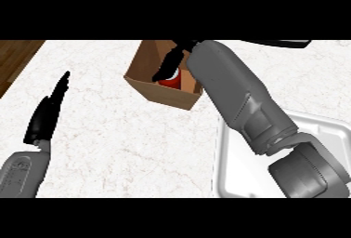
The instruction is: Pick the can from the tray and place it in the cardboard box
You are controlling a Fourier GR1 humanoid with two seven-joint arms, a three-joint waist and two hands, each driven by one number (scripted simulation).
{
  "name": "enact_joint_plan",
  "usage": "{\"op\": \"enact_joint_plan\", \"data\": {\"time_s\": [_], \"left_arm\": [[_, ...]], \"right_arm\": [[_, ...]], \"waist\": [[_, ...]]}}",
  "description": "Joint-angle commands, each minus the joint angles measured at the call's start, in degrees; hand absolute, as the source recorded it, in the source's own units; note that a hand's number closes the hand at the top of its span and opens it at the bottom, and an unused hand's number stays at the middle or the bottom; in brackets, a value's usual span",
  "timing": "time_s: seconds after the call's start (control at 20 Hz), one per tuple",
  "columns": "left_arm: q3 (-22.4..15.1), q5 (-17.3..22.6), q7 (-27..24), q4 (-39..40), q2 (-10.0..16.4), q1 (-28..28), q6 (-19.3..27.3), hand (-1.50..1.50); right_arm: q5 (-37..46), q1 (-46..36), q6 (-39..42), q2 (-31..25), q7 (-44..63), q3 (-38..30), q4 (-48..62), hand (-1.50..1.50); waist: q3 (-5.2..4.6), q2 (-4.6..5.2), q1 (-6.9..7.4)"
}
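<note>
Head view: cardboard box (166, 96) sits top centre on the marble counter (130, 139), its near corner pointing down the frame. White tray (323, 123) at lower R, partly under the R forearm, which slants across it up to the box. Wood strip (16, 56) at top L corner. Wide bare counter btwn box and L side. Left hand (46, 112) rests at L edge, fingers straight and pressed together, pointing up. Can (171, 82), red, is inside the box near its R wall. Right hand (171, 63) is over the box opening, fingers curled down round the can's top.
</note>
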Motion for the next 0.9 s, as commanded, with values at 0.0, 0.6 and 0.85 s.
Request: {"op": "enact_joint_plan", "data": {"time_s": [0.0,0.6,0.85], "left_arm": [[0.2,0.0,1.0,-0.5,0.1,-1.1,0.0,0.0],[2.7,0.9,0.5,0.9,1.9,0.1,-0.4,0.0],[4.1,1.6,-3.2,0.1,2.4,5.7,-0.1,0.0]], "right_arm": [[-3.2,-0.2,-1.5,0.0,-2.0,-1.1,-1.3,-1.5],[-15.2,-0.9,-1.3,-0.1,-5.6,-11.7,-1.4,-1.5],[-17.1,0.6,3.1,-7.7,-6.8,-14.2,-0.7,-1.5]], "waist": [[0.06,-0.11,-0.01],[0.14,-0.11,-4.24],[0.12,-0.19,-4.27]]}}
